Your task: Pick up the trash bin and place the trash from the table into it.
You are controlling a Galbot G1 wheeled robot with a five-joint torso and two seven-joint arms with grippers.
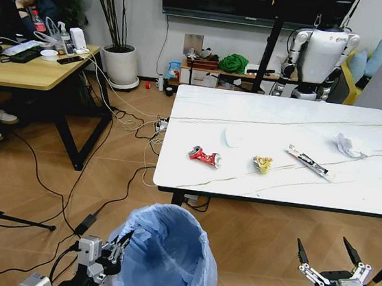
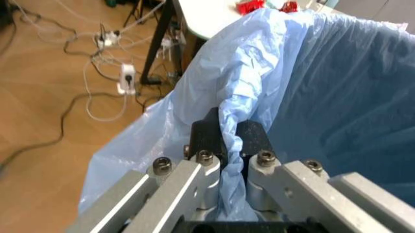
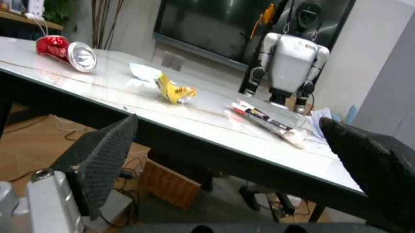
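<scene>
My left hand (image 2: 227,138) pinches rim of blue-bagged round trash bin (image 1: 168,254), btm cut off; right hand (image 1: 329,259) wide open below white marble table (image 1: 276,187).

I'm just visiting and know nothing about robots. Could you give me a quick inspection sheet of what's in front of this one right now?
Surface: white marble-look table, black edge.
Job's things: bin with blue bag, on the robot's left, near side of the table. On the table: red can, yellow wrapper, long wrapper, tissue.
Clutter: nothing seen among the trash.
Pincers: left pincer shut on the bin's bagged rim; right pincer open, low, short of the table's near edge.
Cables: loose cables and a power strip on the floor left of the table.
Surroundings: wooden desk, plant pot, another white robot behind the table.
</scene>
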